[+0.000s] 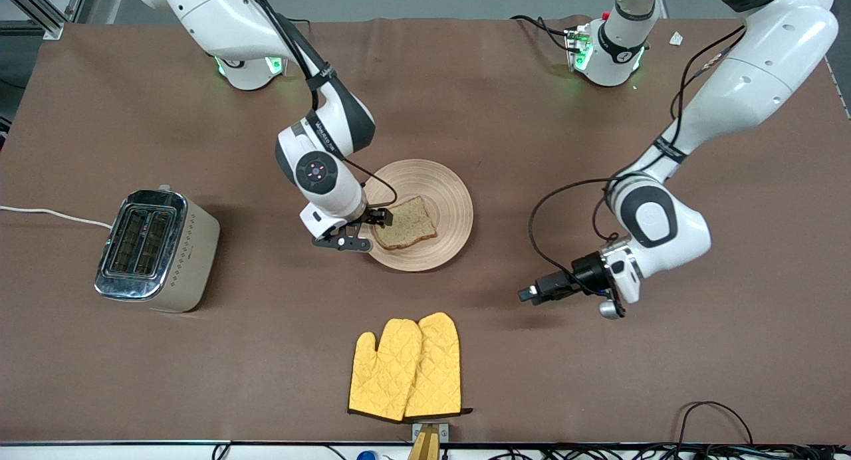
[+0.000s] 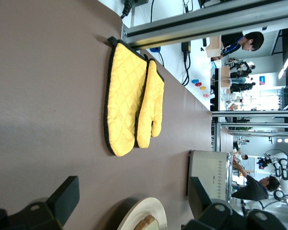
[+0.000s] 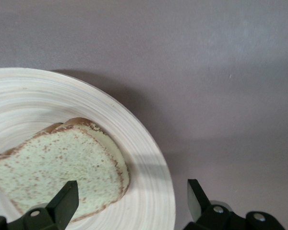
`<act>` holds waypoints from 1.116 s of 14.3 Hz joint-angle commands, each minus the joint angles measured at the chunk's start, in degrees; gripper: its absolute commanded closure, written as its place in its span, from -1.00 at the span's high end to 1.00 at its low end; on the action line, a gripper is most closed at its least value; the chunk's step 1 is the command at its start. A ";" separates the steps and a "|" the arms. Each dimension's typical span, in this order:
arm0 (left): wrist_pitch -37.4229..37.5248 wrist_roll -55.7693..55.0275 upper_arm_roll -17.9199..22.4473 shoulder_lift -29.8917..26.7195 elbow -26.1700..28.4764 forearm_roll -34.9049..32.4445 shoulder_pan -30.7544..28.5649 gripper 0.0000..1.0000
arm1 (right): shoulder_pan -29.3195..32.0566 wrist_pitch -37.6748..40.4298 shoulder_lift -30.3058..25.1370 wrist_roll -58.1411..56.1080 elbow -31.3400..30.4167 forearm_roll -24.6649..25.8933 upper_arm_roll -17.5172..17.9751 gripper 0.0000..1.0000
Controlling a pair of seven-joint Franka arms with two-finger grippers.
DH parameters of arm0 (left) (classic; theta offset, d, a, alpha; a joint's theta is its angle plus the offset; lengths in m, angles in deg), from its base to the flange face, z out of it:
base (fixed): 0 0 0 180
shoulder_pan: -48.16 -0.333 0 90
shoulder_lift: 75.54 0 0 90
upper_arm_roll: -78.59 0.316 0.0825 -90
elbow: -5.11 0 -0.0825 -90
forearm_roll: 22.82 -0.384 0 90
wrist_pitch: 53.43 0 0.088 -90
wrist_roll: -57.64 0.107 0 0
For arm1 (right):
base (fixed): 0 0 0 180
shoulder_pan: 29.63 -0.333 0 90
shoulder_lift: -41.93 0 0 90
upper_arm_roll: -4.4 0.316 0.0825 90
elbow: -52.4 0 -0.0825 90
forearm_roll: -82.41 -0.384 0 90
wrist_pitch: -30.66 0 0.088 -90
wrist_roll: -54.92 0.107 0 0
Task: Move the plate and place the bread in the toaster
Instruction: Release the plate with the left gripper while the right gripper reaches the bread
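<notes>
The plate [image 1: 452,201] is light tan with ring lines. The bread [image 1: 405,223] is brown with specks. The toaster [image 1: 193,260] is cream with maybe dots. The mitts [image 1: 405,370] are yellow.

White arms, black joints, black cables

Your right arm reaches down from its base with the wrist bent toward the table's middle, and the right gripper [image 1: 373,226] sits low with its fingers [image 3: 63,201] spread apart — nothing between them. Your left arm is moving, elbow high, forearm folded down and wrist turned sideways; the left gripper [image 1: 530,293] points level toward the right arm's end, fingers [image 2: 66,197] wide open.
</notes>
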 commanded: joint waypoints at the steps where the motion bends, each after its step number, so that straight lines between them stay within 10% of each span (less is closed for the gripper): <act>1: 9.35 -8.85 -0.49 -1.82 -1.07 -9.59 -5.34 1.00 | -1.72 -0.68 -0.13 1.02 0.23 6.66 -0.39 1.00; 5: 20.08 -19.31 -0.49 -5.33 -3.70 -19.36 -10.27 1.00 | -3.56 -3.31 -0.13 0.84 0.50 9.30 -0.39 0.95; 10: 37.66 -43.55 -0.49 -10.34 -12.22 -34.99 -11.07 1.00 | -4.36 -5.60 0.66 0.93 0.50 10.19 -0.39 0.38; 16: 51.82 -46.85 -0.31 -22.82 -12.85 -50.90 -13.34 1.00 | -4.45 -5.87 1.80 0.93 0.50 10.19 -0.39 0.23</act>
